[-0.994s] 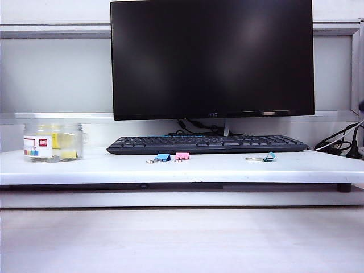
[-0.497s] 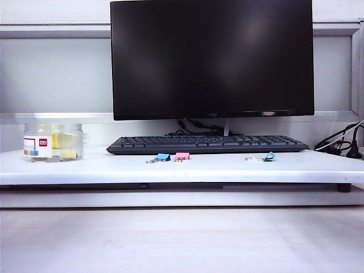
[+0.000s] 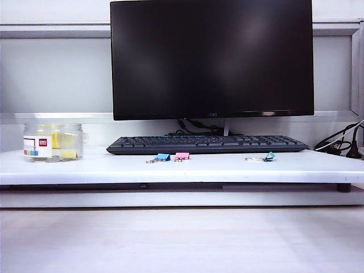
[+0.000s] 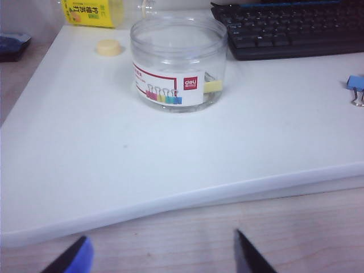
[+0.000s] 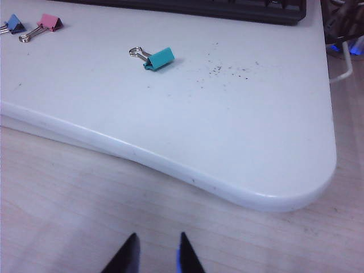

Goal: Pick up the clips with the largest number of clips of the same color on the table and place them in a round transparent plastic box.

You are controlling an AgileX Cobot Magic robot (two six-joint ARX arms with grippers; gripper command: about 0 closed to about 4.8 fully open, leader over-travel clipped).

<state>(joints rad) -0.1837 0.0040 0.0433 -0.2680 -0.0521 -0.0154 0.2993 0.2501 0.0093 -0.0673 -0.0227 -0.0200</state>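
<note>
From the front, the long white table point(image 3: 182, 170) has a thick front edge, and there is a lot of bare room along it. The round clear jar point(image 3: 53, 142) stands at the far left. The yellow clips point(image 3: 68, 153) lie inside it at the bottom. A black keyboard point(image 3: 207, 144) sits at the back under a big dark screen point(image 3: 211, 57). Just in front of the keyboard lie a blue clip point(image 3: 162, 157) and a pink clip point(image 3: 182, 156), side by side. A teal clip point(image 3: 268, 156) lies well apart from them, to the right. Black cables point(image 3: 341, 145) hang at the far right.

From the left arm's camera, the left gripper point(image 4: 159, 259) hangs over the pale wood in front of the table's edge. It points toward the jar but is not near it. Its fingers point(image 4: 77, 260) stand wide apart and hold nothing. The jar is open on top, and one yellow clip shows through its wall beside the label. A small yellow cap point(image 4: 108, 48) lies behind the jar.

From the right arm's camera, the right gripper point(image 5: 156, 256) also hangs over the wood, in front of the table's round corner. Its fingers point(image 5: 129, 253) have a small gap between them, and nothing is in it. The teal clip lies alone on the table with bare room all around it and some dark specks point(image 5: 227, 68) close by.
</note>
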